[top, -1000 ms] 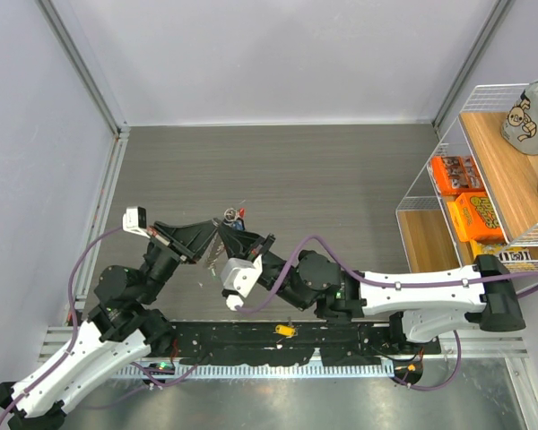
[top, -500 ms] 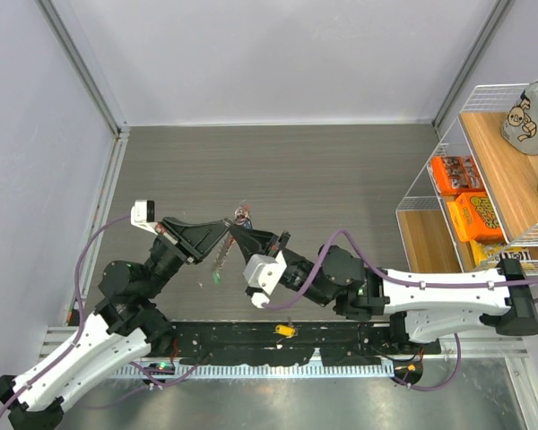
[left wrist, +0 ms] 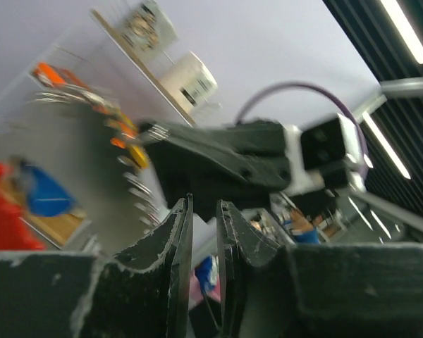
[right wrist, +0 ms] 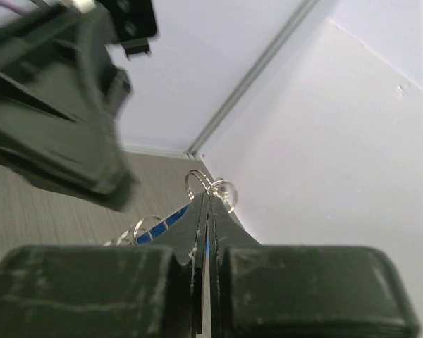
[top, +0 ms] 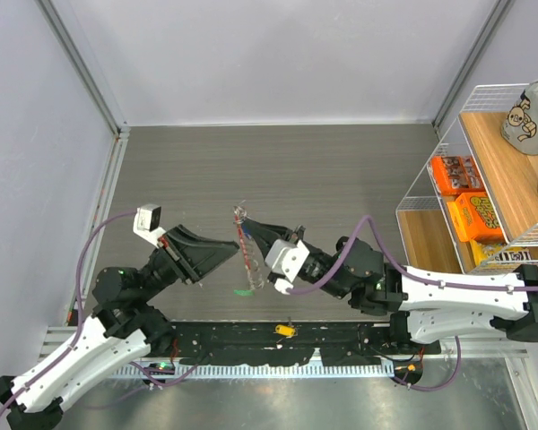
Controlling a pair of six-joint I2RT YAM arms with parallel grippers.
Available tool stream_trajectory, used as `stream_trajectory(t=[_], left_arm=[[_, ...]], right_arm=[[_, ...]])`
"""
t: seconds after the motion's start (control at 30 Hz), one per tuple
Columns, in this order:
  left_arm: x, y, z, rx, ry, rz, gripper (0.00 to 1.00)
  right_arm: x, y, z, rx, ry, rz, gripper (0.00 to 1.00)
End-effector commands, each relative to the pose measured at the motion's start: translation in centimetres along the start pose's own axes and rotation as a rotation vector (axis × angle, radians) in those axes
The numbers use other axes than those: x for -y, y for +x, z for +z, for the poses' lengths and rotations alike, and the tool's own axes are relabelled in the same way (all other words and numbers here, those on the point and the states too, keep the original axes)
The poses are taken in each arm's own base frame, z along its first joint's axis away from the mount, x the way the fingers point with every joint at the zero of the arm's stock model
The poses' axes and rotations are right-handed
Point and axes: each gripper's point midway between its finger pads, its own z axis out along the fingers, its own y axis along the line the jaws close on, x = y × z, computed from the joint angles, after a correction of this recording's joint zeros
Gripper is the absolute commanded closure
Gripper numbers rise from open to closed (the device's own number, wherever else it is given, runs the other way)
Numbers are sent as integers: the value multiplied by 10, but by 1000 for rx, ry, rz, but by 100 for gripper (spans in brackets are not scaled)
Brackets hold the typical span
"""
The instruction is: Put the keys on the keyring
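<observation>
My right gripper [top: 248, 224] is shut on the keyring [top: 240, 214], held above the grey table [top: 341, 179]. In the right wrist view, thin metal rings of the keyring [right wrist: 211, 185] stick out past the shut tips of the right gripper [right wrist: 208, 198]. A blue-tagged key [right wrist: 159, 223] hangs beside them. The silvery chain [top: 247, 255] dangles down from the ring, ending in a green tag [top: 244, 291]. My left gripper [top: 232, 245] sits just left of the chain, apart from it. In the left wrist view the left gripper [left wrist: 204, 206] has a narrow gap with nothing in it. Blurred red [left wrist: 7, 211] and blue [left wrist: 48, 198] tags show there.
A wire shelf [top: 430, 170] stands at the right edge, holding orange boxes [top: 466, 193] and a grey plush bag [top: 533, 112]. A small yellow item [top: 286, 331] lies on the black rail between the arm bases. Walls close the table at the back and left.
The left gripper has let go, opened slightly and drawn back toward the arm bases. The right arm has shifted right with the keyring, and the chain now hangs and swings from it alone.
</observation>
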Motion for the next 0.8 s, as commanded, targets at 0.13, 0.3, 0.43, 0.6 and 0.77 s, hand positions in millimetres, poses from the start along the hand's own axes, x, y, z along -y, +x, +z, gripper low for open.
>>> stream_trajectory(t=[0.13, 0.3, 0.43, 0.6, 0.77], left_arm=[[70, 13, -15, -147, 252, 147, 71], [66, 14, -15, -154, 231, 173, 71], [61, 14, -16, -161, 189, 225, 71], [55, 12, -20, -183, 132, 321, 68], [58, 10, -26, -200, 123, 419, 60]], right_arm=[[15, -1, -8, -19, -3, 73, 95], [12, -6, -11, -4, -30, 100, 94], [9, -11, -16, 5, -67, 121, 95], [6, -20, -26, 4, -132, 159, 94], [3, -28, -39, -4, -201, 194, 94]])
